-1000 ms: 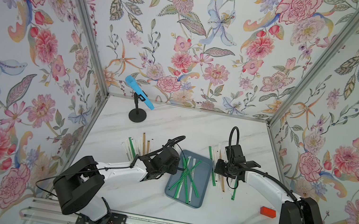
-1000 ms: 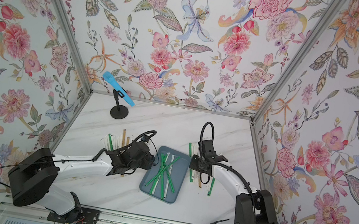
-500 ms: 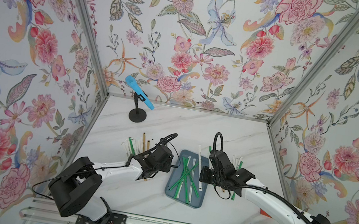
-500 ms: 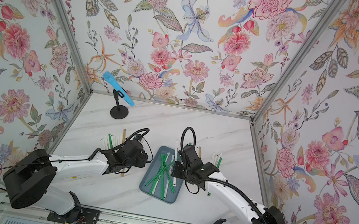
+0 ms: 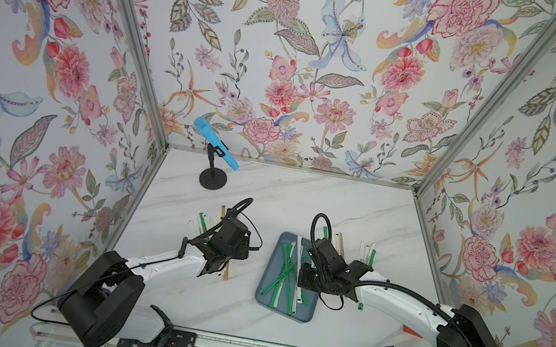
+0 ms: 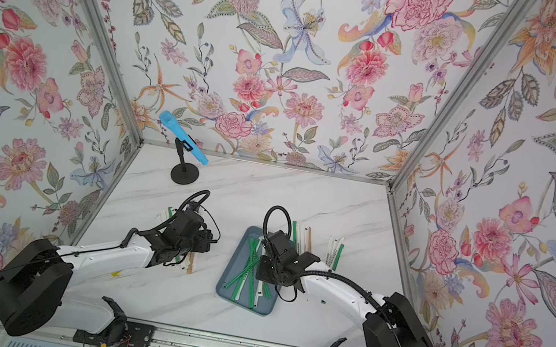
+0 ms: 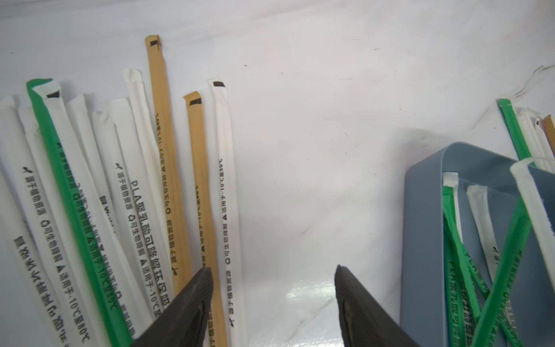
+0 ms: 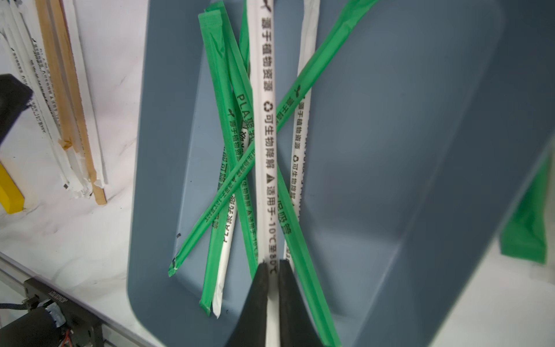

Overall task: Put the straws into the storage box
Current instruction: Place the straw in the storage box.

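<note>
Straws (image 8: 231, 144) crossed inside the storage box (image 8: 390, 150) look light, thin and bendy in slick paper, so I judge a pinch near mid-length, across the flat wrapper, holds best. Above that box the right gripper (image 8: 272, 270) has its jaws nearly together, clamped on a white straw (image 8: 265, 120), plain only in the right wrist view. Left of the box the left gripper (image 7: 271, 300) hangs with jaws apart and empty beside the loose pile (image 7: 120, 210) on the counter (image 7: 300, 150), while a top view adds further straws (image 5: 367, 254) right of the box.
</note>
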Action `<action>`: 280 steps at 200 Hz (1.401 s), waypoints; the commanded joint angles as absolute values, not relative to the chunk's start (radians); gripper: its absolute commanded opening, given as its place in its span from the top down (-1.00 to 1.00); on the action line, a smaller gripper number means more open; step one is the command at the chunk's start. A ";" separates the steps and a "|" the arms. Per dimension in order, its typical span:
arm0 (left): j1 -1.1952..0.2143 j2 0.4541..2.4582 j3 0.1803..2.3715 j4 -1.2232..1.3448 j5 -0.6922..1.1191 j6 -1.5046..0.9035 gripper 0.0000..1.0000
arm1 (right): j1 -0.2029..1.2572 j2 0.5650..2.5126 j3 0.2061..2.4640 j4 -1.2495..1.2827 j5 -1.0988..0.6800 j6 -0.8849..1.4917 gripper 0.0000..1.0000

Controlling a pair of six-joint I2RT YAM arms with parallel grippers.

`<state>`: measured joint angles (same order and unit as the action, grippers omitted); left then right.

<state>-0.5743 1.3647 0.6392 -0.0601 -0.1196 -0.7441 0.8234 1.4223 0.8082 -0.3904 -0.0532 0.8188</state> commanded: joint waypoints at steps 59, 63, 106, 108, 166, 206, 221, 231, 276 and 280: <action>-0.524 1.534 0.702 -0.035 -0.107 -0.672 -0.26 | 0.826 1.355 0.783 -0.375 -0.053 0.838 -0.05; -0.523 1.536 0.704 -0.034 -0.110 -0.672 -0.25 | 0.826 1.350 0.778 -0.377 -0.054 0.838 -0.06; -0.524 1.541 0.721 -0.039 -0.118 -0.654 -0.17 | 0.822 1.349 0.708 -0.380 -0.050 0.845 0.09; -0.523 1.540 0.721 -0.040 -0.119 -0.653 -0.17 | 0.821 1.350 0.707 -0.380 -0.047 0.845 0.10; -0.542 1.555 0.725 -0.017 -0.107 -0.661 -0.14 | 0.817 1.424 0.737 -0.380 -0.015 0.831 0.35; -0.539 1.626 0.750 -0.009 -0.101 -0.655 -0.09 | 0.820 1.405 0.717 -0.376 0.031 0.846 -0.08; -0.538 1.632 0.760 -0.011 -0.104 -0.645 -0.04 | 0.819 1.375 0.705 -0.371 0.042 0.850 -0.07; -0.539 1.639 0.767 -0.014 -0.107 -0.640 -0.01 | 0.818 1.356 0.698 -0.371 0.050 0.853 -0.06; -0.538 1.664 0.764 -0.008 -0.100 -0.644 0.30 | 0.820 1.318 0.695 -0.371 0.028 0.853 -0.10; -0.538 1.664 0.763 -0.010 -0.102 -0.645 0.34 | 0.821 1.319 0.696 -0.371 0.028 0.851 -0.12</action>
<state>-0.5369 1.6501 0.7551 -0.0078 -0.1059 -0.6514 0.8196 1.3293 0.7048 -0.3683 0.0166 0.8368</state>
